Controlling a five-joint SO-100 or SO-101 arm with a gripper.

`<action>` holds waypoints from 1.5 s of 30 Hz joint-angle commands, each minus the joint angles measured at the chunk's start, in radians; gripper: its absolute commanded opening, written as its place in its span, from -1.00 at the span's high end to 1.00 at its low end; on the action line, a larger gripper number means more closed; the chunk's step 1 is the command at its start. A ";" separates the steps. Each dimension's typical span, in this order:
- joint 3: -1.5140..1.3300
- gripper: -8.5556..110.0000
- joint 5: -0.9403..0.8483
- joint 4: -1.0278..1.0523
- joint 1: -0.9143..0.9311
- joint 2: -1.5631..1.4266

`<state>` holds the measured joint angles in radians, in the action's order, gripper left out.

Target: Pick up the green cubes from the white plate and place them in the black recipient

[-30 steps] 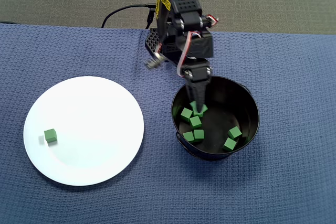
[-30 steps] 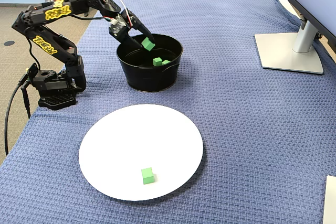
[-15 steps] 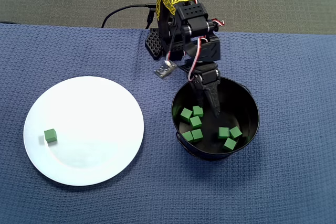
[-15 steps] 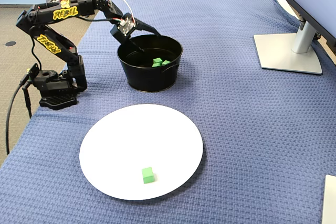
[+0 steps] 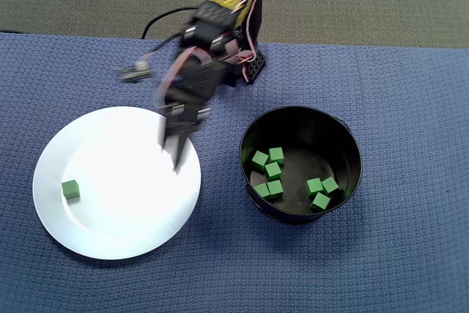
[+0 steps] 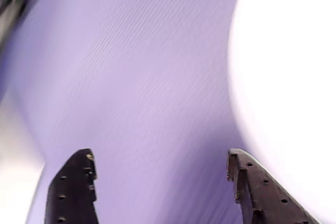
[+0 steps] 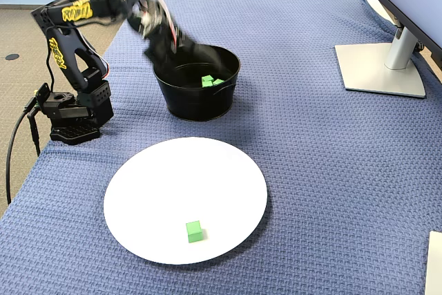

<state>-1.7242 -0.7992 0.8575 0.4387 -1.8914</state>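
One green cube (image 5: 70, 189) left on the white plate (image 5: 132, 218), lower left of the empty, wide-open gripper (image 5: 174, 157).

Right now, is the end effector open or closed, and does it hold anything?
End effector: open and empty; in the wrist view its fingers are wide apart with only blue cloth between them.

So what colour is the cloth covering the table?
Blue, with a waffle-weave texture; the cloth shows best in the fixed view.
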 commanded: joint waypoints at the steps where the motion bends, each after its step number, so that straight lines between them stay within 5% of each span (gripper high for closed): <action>1: 0.067 0.47 -0.221 -0.212 0.202 0.130; 14: 0.094 0.47 -0.612 -0.373 0.380 0.451; 45: 0.316 0.53 -0.621 -0.419 0.390 0.781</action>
<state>-1.4726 -1.4113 0.4709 0.8529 -1.1029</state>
